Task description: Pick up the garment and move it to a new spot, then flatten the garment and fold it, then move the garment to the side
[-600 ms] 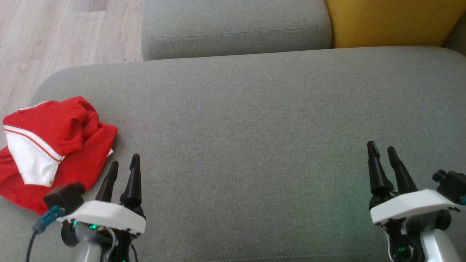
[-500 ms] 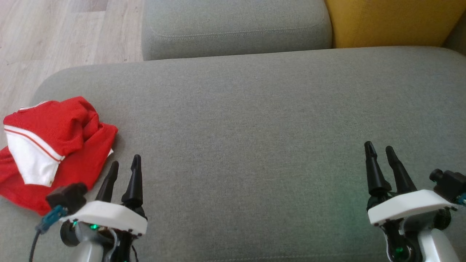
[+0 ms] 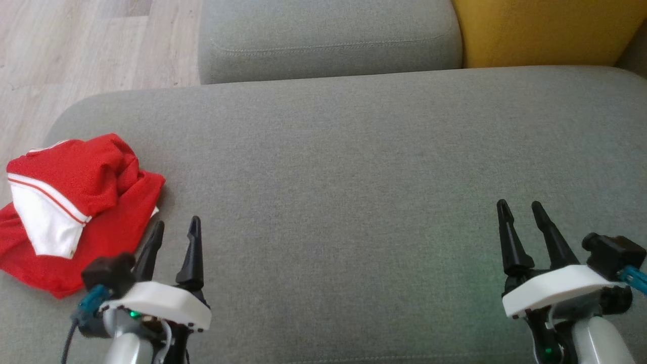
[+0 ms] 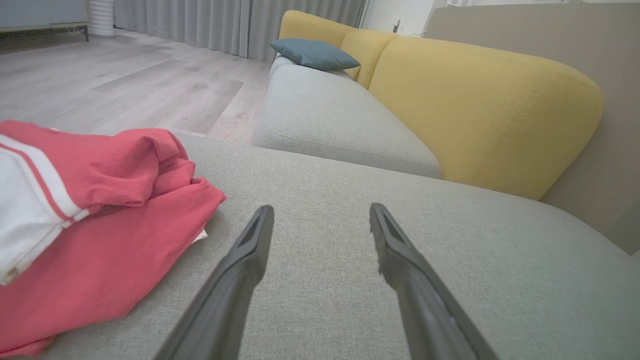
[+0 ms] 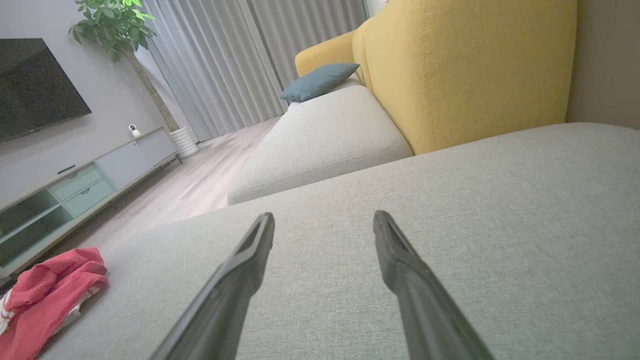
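Crumpled red-and-white garment (image 3: 101, 172) lies on the grey sofa seat (image 3: 354, 167) just left of the spread, empty left jaws (right jaws, also spread, well apart), pick-up not yet begun; next, the left jaws probably must reach left and pinch a fold.

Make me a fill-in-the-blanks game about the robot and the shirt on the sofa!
1. The crumpled garment is mostly ____ with white trim.
2. The left gripper and right gripper both have jaws that are ____.
3. The garment lies closer to the ____ one.
4. Behind the grey cushion, the backrest is ____.
Missing words: red; open; left; yellow.
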